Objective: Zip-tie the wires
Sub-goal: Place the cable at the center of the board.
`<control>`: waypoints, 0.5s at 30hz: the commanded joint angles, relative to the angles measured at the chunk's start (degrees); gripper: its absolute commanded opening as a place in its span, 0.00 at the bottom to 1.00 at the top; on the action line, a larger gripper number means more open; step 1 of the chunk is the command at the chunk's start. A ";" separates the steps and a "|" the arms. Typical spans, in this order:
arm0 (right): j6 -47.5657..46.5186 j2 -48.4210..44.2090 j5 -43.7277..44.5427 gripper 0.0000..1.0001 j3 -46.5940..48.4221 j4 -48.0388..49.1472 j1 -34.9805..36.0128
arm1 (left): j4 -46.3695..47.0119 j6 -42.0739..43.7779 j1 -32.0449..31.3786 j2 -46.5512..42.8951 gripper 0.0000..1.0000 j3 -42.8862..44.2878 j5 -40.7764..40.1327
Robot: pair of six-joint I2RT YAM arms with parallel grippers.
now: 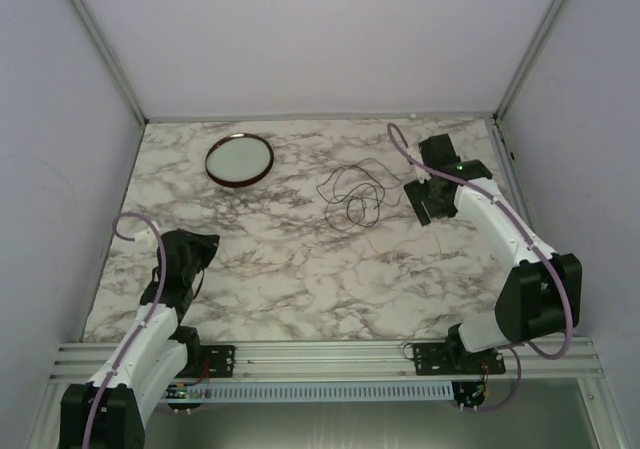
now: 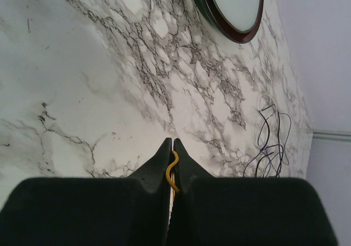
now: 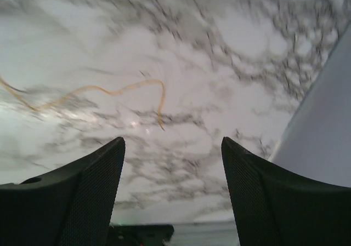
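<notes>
The job looks to be at its opening step: the thin dark brown-black flexible wires lie in loose, unbundled loops on the white grey-veined marble desk, with nothing cinched around them. No white plastic zip tie can be made out in any view.

The right gripper hangs just beside the wires, on their right edge, its jaws wide apart and empty. In the right wrist view one thin yellow-orange strand lies on the desk ahead of the black fingers, apart from them.

The left gripper sits well apart from the wires at the near left, jaws pressed together. A thin yellow curl shows in the seam, and I cannot tell whether it is pinched.

Next, I judge, the loops need gathering into one bunch, which calls for a low, careful pinch on hair-thin strands
</notes>
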 commanded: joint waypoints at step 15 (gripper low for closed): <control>12.41 10.11 -21.63 0.71 2.48 17.78 14.83 | 2.00 0.48 -0.34 -0.23 0.00 0.20 0.23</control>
